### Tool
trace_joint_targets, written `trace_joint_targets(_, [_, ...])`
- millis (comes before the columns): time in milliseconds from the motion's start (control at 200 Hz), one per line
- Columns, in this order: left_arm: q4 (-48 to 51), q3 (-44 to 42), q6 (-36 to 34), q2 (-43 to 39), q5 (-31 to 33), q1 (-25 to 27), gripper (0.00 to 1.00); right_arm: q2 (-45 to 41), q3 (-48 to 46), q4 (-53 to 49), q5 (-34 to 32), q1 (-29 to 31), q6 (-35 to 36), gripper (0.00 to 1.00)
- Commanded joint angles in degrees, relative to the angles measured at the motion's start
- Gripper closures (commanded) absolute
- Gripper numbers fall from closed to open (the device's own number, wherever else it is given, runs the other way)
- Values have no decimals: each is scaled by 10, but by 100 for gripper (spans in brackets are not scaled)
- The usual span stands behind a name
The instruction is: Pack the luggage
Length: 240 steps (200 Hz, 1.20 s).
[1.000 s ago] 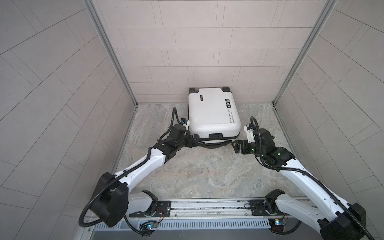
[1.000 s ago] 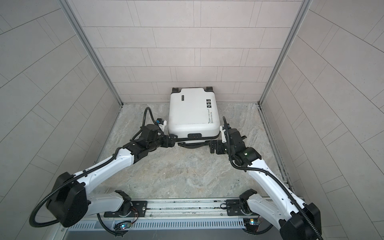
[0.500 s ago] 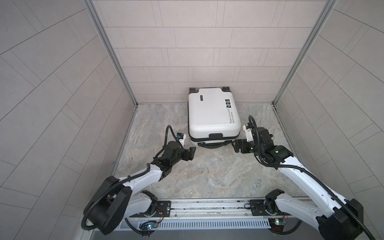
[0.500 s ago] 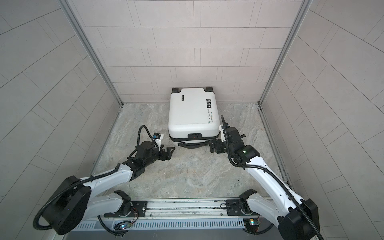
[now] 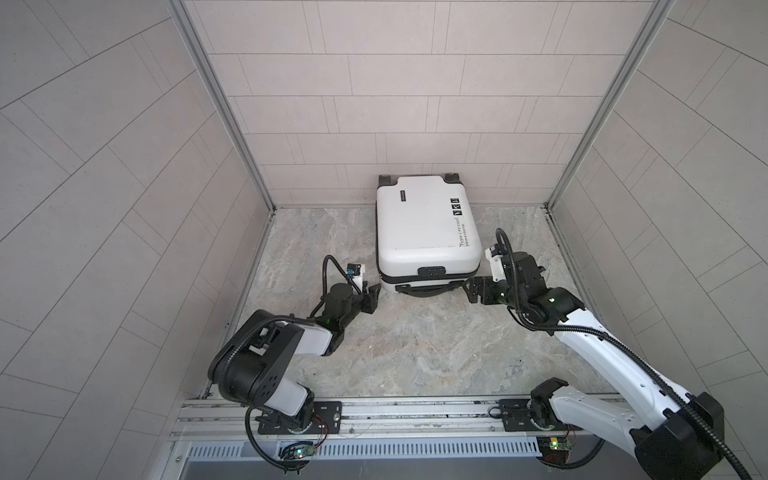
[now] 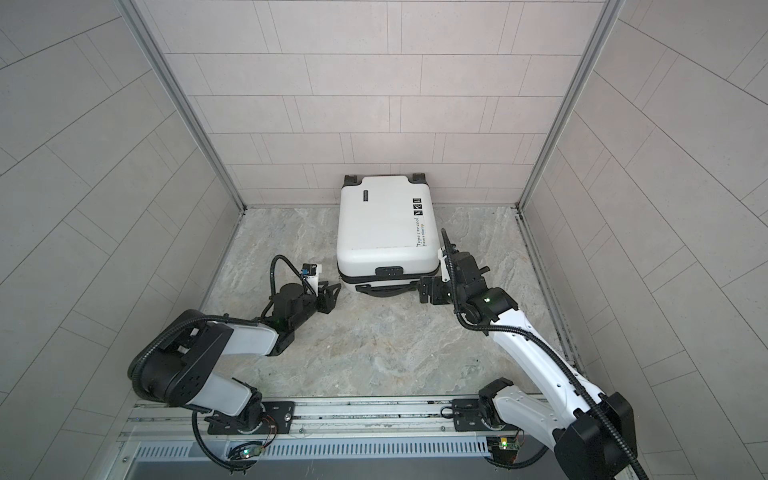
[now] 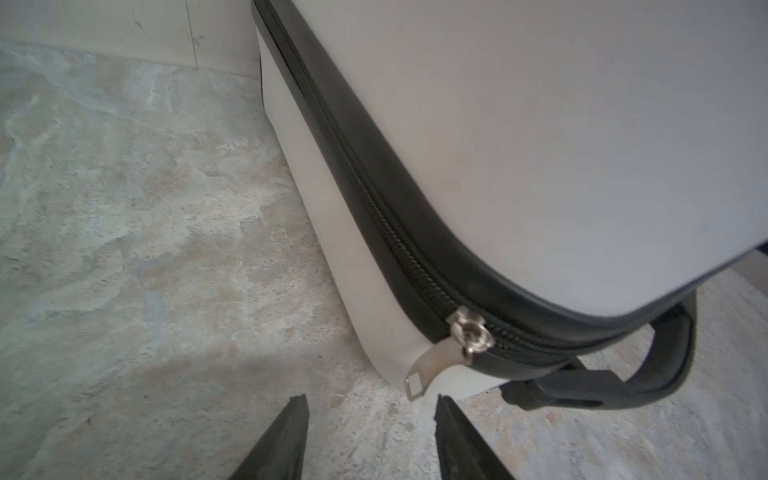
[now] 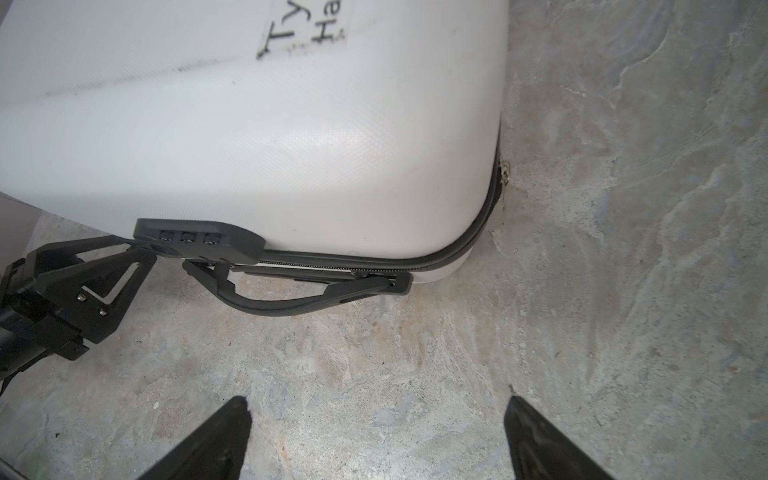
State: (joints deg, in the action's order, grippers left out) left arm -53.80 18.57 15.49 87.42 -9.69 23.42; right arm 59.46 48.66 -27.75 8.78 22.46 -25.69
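luggage (image 5: 424, 224): lid down, flat at rear of bench (image 5: 415, 345) | left claw (image 5: 374, 294): fingers apart, empty, just short of zipper pull (image 7: 428, 370) | right claw (image 5: 471, 289): spread wide, empty, near handle (image 5: 428, 290)

One luggage (image 5: 424, 232), one handle (image 8: 291, 306), one lock (image 8: 199, 239), three stickers (image 5: 456, 206)

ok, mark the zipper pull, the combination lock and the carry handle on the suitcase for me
zipper pull (image 7: 434, 365), left wrist view, on the flat metal tab below the slider.
combination lock (image 8: 195, 242), right wrist view, on the black body beside the dials.
carry handle (image 7: 665, 370), left wrist view, on the curved black grip bar.
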Motion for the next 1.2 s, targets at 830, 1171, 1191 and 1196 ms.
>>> trace_joint_targets(830, [-66,17,-40,40,-105,-18,68,40,25,-13,17,-2,-1,3])
trace_joint_targets(1171, [-62,29,-47,41,-113,-24,72,49,34,-22,27,-1,3,3])
trace_joint_targets(1191, [-61,30,-47,40,-114,-24,73,49,33,-22,28,-1,3,3])
trace_joint_targets(1196, [-60,30,-46,40,-114,-24,73,49,33,-22,29,-2,3,3])
